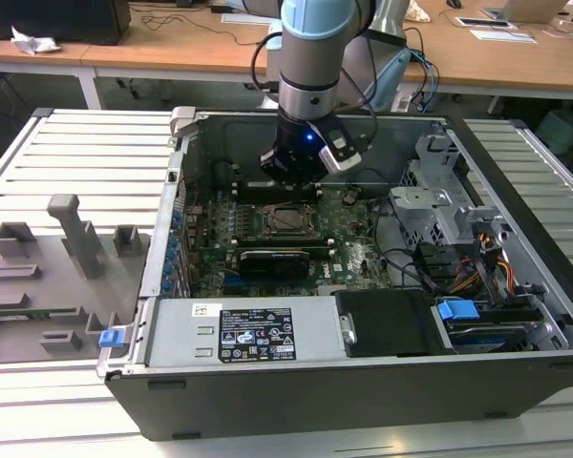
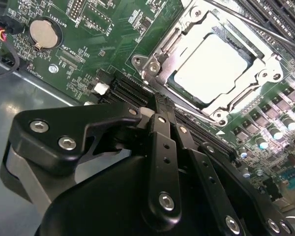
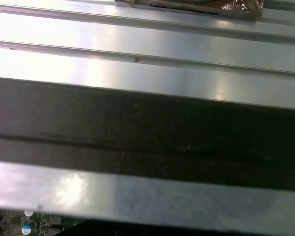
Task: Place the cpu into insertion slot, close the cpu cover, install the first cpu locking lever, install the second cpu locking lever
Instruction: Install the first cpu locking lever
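Note:
The cpu (image 2: 214, 66) lies flat in the insertion slot (image 1: 288, 220), its pale metal top showing through the window of the cpu cover (image 2: 160, 59). The cover is folded down over the chip. A thin metal lever rod (image 2: 258, 25) runs along the cover's far side; whether it is latched I cannot tell. My gripper (image 2: 163, 107) hangs just beside the socket's corner, fingers shut together with nothing between them. In the exterior view the gripper (image 1: 288, 181) hovers above the motherboard, just behind the socket.
A long black graphics card (image 1: 272, 260) lies in front of the socket. Memory slots (image 2: 285, 14) and a coin cell (image 2: 42, 32) flank it. The drive cage (image 1: 439, 191) and cables stand on the exterior view's right, a power supply (image 1: 239, 334) at the front, and a grey fixture tray (image 1: 57, 277) outside the case.

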Motion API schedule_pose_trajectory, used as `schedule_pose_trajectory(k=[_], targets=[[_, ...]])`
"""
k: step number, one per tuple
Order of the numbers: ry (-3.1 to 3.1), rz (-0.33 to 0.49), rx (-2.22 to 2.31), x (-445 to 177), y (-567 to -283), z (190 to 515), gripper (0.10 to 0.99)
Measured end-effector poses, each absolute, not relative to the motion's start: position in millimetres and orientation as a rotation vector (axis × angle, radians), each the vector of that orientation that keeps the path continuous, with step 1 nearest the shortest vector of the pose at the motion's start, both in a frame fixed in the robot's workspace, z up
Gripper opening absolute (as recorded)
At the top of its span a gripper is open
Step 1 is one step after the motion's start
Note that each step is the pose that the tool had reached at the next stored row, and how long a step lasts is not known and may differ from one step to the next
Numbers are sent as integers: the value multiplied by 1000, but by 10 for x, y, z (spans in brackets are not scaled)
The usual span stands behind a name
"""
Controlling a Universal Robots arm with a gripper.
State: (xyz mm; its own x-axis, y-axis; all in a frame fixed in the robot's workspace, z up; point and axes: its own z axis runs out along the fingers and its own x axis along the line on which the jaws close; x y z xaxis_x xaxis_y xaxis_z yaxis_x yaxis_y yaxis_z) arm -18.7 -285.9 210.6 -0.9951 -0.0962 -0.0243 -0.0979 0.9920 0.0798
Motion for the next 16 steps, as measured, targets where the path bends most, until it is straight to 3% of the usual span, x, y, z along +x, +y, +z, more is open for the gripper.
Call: schedule_pose_trajectory(k=[16], targets=[[3124, 76, -152, -162, -2857, 2017, 106]])
